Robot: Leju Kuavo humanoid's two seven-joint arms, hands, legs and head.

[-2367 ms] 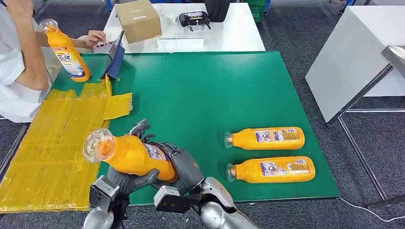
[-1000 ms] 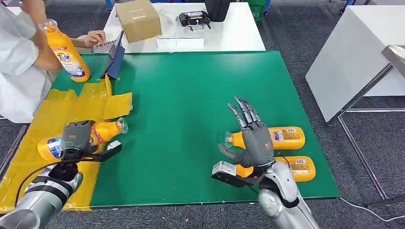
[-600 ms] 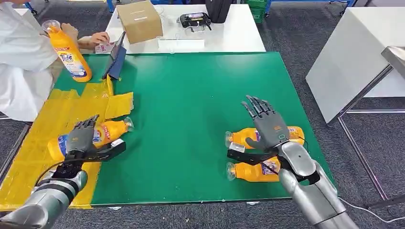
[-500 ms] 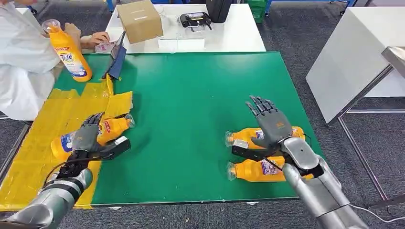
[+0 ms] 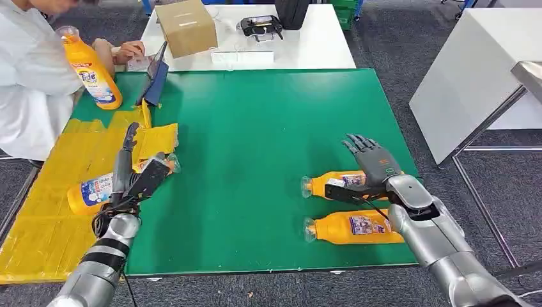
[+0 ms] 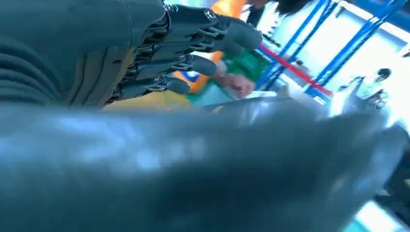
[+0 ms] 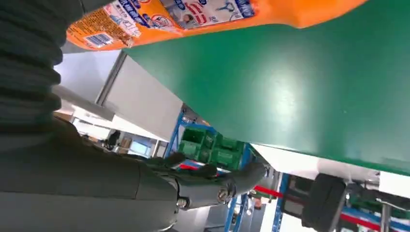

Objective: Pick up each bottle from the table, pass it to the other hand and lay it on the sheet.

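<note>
Right robot hand (image 5: 369, 161) spread over orange plastic bottle (image 5: 332, 184) near table's right edge. Risk: rolling it into second orange bottle (image 5: 353, 227) on a glancing touch. Left robot hand (image 5: 128, 171) spread, empty.

One bottle (image 5: 96, 190) lies on the sheet (image 5: 45, 224) at the table's (image 5: 255, 141) left; two bottles (image 5: 335, 184) (image 5: 355, 227) lie side by side at its right, a person's upright bottle (image 5: 89, 67) far left

A cardboard box (image 5: 185, 27) (closed) sits on the white table (image 5: 319, 45).
</note>
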